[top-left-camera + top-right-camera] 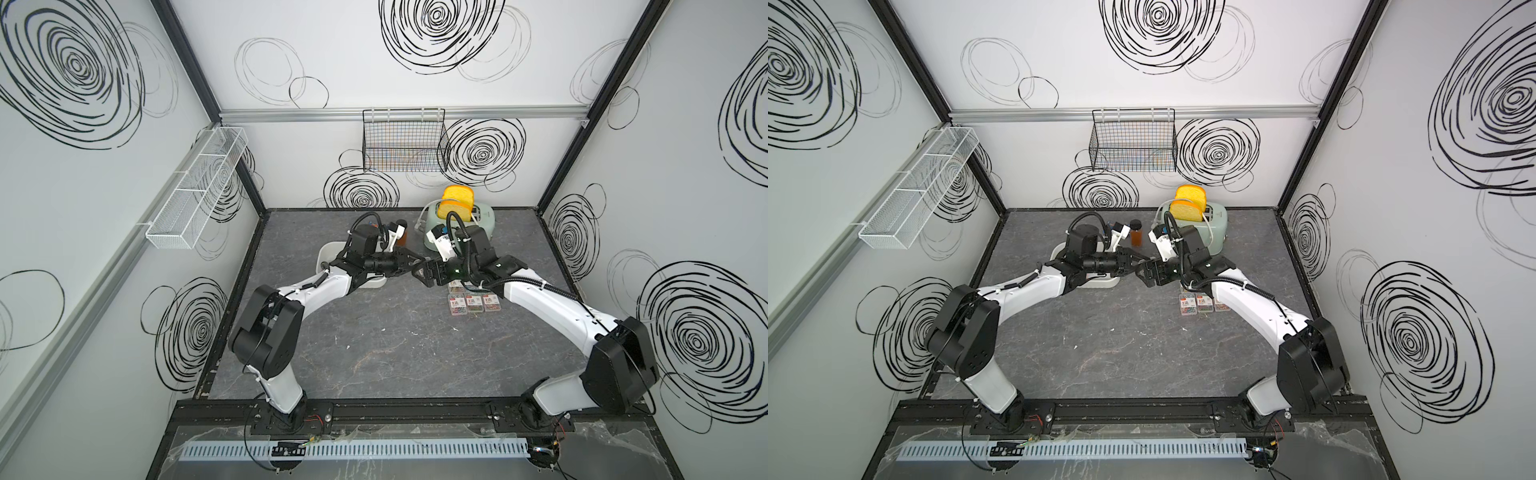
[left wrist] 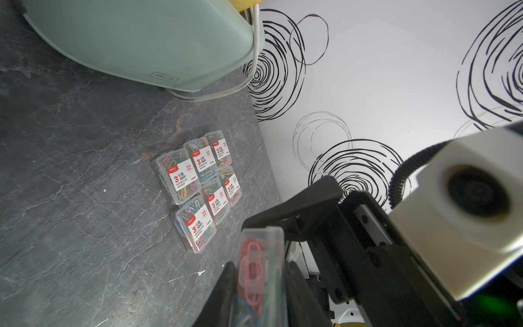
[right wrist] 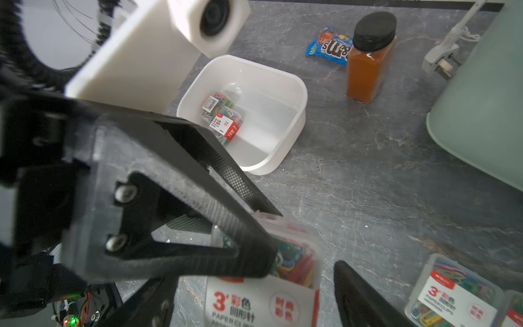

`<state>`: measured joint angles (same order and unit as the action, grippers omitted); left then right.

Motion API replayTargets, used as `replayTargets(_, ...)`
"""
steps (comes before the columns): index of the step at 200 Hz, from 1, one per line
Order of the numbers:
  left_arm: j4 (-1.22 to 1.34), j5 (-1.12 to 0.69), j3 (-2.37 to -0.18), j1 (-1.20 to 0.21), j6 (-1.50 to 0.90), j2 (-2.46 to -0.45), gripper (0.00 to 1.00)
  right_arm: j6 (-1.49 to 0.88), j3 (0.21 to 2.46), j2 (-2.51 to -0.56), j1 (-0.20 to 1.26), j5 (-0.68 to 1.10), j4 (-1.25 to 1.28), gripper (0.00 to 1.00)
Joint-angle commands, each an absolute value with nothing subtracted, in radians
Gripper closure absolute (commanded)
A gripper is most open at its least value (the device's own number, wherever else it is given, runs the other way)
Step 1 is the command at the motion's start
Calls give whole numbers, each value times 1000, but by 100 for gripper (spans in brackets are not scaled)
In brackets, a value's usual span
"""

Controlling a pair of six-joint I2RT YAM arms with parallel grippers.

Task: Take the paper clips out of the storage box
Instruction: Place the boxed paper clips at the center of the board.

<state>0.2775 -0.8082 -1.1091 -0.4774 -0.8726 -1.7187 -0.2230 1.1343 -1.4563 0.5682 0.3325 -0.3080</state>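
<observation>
Between the two arms, above the table, my left gripper [image 2: 260, 271] is shut on a clear case of paper clips [image 2: 261, 243], which it holds on edge. My right gripper [image 3: 257, 286] stands open around that same case [image 3: 263, 305], with a gap showing beside its right finger [image 3: 356, 294]. In both top views the two grippers meet tip to tip [image 1: 417, 268] [image 1: 1140, 266]. The white storage box [image 3: 300, 93] lies behind the left arm with two cases [image 3: 223, 119] in it. Several more cases [image 2: 198, 184] [image 1: 473, 301] lie in rows on the table under the right forearm.
A mint toaster [image 1: 461, 220] with yellow toy bread stands at the back, its plug [image 3: 441, 56] on the table. An amber bottle [image 3: 370, 62] and a blue candy packet [image 3: 328, 46] lie beyond the box. A black wire basket [image 1: 405, 141] and a white mesh rack [image 1: 195, 191] hang on the walls.
</observation>
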Motion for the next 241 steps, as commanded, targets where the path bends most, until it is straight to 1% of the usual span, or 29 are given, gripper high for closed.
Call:
replayTargets(1, 305, -807, -1139, -492, -884, -1715, 88, -190, 1126, -1435, 582, 262, -335, 17)
replayTargets(22, 306, -803, -1137, -498, -885, -1713, 88, -186, 1118, -1436, 589, 251, -340, 27)
replayTargets(50, 299, -798, -1135, -506, -882, -1713, 87, -184, 1113, -1428, 591, 222, -349, 47)
replayTargets(60, 299, -798, -1134, -510, -881, -1715, 86, -183, 1111, -1421, 592, 217, -351, 51)
replayTargets(73, 294, -796, -1134, -517, -878, -1715, 81, -183, 1104, -1410, 593, 204, -352, 55)
replayTargets(89, 284, -789, -1134, -522, -869, -1712, 66, -187, 1098, -1402, 592, 183, -364, 61)
replayTargets(99, 278, -783, -1134, -522, -860, -1706, 55, -188, 1096, -1394, 591, 177, -376, 62)
replayTargets(111, 263, -776, -1136, -522, -846, -1702, 36, -188, 1091, -1382, 588, 173, -392, 64)
replayTargets(126, 245, -778, -1146, -517, -827, -1701, 29, -190, 1078, -1358, 579, 170, -413, 66)
replayTargets(135, 224, -772, -1152, -514, -812, -1699, 23, -193, 1064, -1337, 568, 170, -421, 67)
replayTargets(158, 192, -764, -1157, -501, -783, -1688, 14, -209, 1015, -1280, 532, 187, -431, 69)
replayTargets(184, 171, -759, -1155, -481, -764, -1681, 5, -214, 967, -1225, 494, 195, -454, 69)
replayTargets(190, 165, -758, -1155, -476, -760, -1679, 0, -214, 960, -1215, 485, 198, -463, 69)
replayTargets(241, 117, -755, -1152, -427, -729, -1656, 1, -227, 869, -1174, 402, 209, -514, 69)
